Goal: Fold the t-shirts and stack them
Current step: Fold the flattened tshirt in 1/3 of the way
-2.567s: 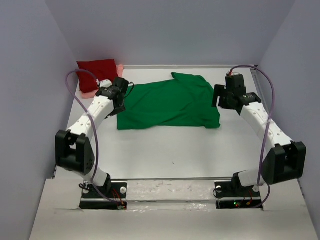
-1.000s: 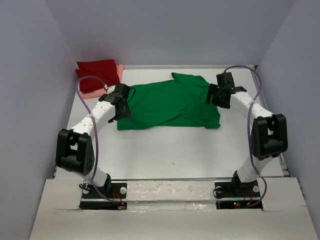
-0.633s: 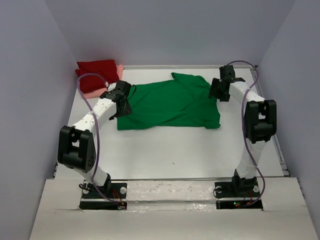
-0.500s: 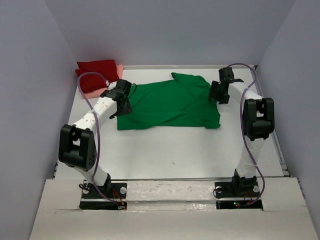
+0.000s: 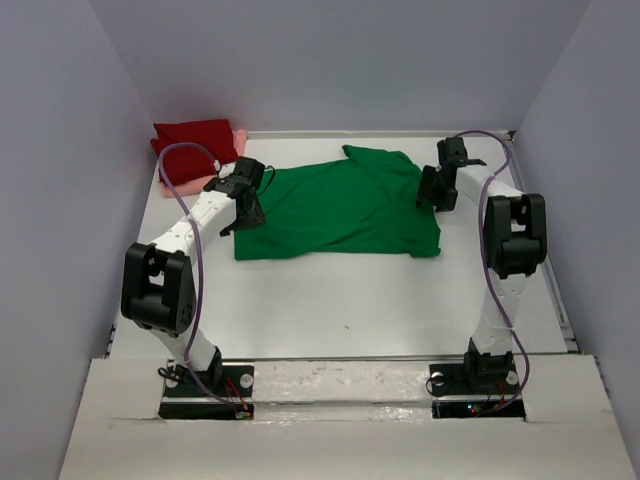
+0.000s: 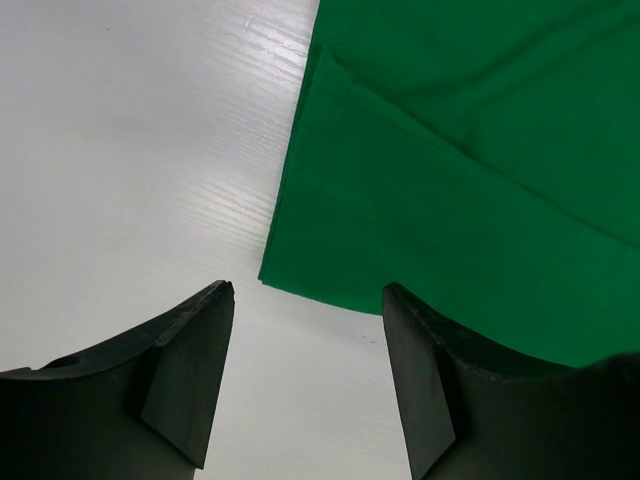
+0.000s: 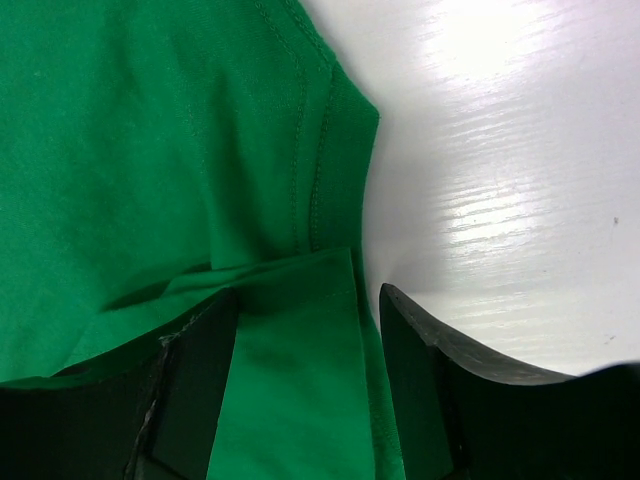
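Left gripper [image 6: 307, 290]: released, jaws apart and holding nothing. The near-left corner of the green t-shirt [image 6: 450, 200] sits in the gap between its fingers, with bare table [image 6: 130, 150] to the left.
Right gripper [image 7: 308, 292]: jaws also apart. A folded flap of the green t-shirt's right edge lies flat between the fingers and does not look pinched.
Green t-shirt, place: spread on the middle of the table, far of centre.
Green t-shirt, long axis: left to right, so each gripper stands at one end of it, and the cloth stretches inward from both.
Key relation: the cloth lies under and just inward of each gripper, so neither arm has to reach, and both ends are covered equally.
Red t-shirt [image 5: 195, 138]: folded in the far-left corner, on top of the pink t-shirt [image 5: 177, 185].
Nearer arm to that stack: the left one.
Judgement: both hems look ready to be pinched together for a fold.
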Available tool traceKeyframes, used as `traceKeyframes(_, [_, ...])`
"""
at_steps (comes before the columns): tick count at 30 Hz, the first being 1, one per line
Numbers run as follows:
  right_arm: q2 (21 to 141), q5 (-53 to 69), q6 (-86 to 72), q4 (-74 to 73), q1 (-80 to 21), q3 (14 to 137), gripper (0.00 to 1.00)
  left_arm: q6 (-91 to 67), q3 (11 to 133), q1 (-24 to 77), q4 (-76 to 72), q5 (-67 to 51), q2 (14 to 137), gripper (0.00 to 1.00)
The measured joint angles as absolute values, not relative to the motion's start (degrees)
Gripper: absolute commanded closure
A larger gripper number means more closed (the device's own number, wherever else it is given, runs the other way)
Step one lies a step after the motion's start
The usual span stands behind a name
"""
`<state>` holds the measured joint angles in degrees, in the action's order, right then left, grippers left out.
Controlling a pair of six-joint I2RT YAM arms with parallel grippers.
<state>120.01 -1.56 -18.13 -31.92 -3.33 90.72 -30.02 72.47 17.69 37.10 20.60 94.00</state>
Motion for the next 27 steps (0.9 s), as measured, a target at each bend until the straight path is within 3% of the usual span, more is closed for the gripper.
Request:
traceKeyframes(16, [123.1, -3.1, -17.7, -32.6, -3.3, 94.9, 0.42, -30.0, 72.8, 18.3, 37.1, 20.3, 95.8, 0.29])
traceKeyframes(22, [123.3, -4.2, -17.5, -33.0, -3.3, 94.9, 0.49, -30.0, 72.8, 19.0, 37.1, 20.1, 95.9, 0.29])
traceKeyframes(27, [123.3, -4.4, -17.6, -33.1, -3.3, 94.9, 0.45, -30.0, 72.8, 19.2, 37.0, 20.1, 96.6, 0.29])
